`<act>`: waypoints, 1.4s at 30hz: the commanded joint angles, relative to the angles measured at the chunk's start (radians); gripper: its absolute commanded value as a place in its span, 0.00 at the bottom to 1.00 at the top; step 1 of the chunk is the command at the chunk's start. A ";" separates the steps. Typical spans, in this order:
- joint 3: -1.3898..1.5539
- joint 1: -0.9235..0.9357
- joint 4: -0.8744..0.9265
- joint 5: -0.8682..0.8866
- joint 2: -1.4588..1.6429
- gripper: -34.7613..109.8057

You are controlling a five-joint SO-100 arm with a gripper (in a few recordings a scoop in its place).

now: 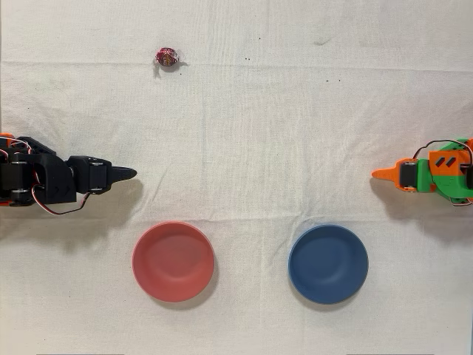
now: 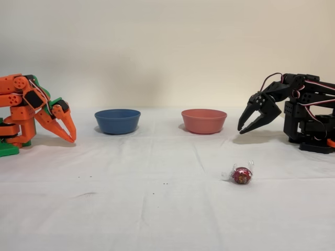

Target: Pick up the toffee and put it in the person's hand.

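Gripper (image 2: 244,129) jaws shut, holding nothing, tips above cloth (image 2: 157,209), toffee (image 2: 242,175) well apart.

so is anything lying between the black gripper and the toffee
No. In the overhead view only bare white cloth lies between the black gripper and the toffee; both bowls sit on its other side.

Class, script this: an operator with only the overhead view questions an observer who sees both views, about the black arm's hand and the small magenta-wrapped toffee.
Operator: Is the hand open?
Observer: No. From the side, the black arm's hand shows two fingers closed, holding nothing.
Operator: How does the toffee sit?
Observer: The small round toffee in its shiny magenta wrapper rests on the white cloth, one whitish twisted end sticking upward.
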 commanded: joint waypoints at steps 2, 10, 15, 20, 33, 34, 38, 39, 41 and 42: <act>0.051 0.018 0.003 0.021 0.069 0.24; 0.051 0.020 0.003 0.021 0.069 0.24; 0.051 0.018 0.003 0.018 0.069 0.24; 0.051 0.018 0.003 0.023 0.069 0.24; 0.011 -0.003 0.009 0.031 0.063 0.24; -0.008 -0.006 0.020 0.025 0.055 0.24; -0.095 -0.014 0.035 -0.002 0.011 0.24; -0.120 -0.017 0.037 -0.006 -0.002 0.24; -0.176 -0.025 0.043 0.029 -0.029 0.24; -0.207 -0.028 0.049 0.058 -0.046 0.24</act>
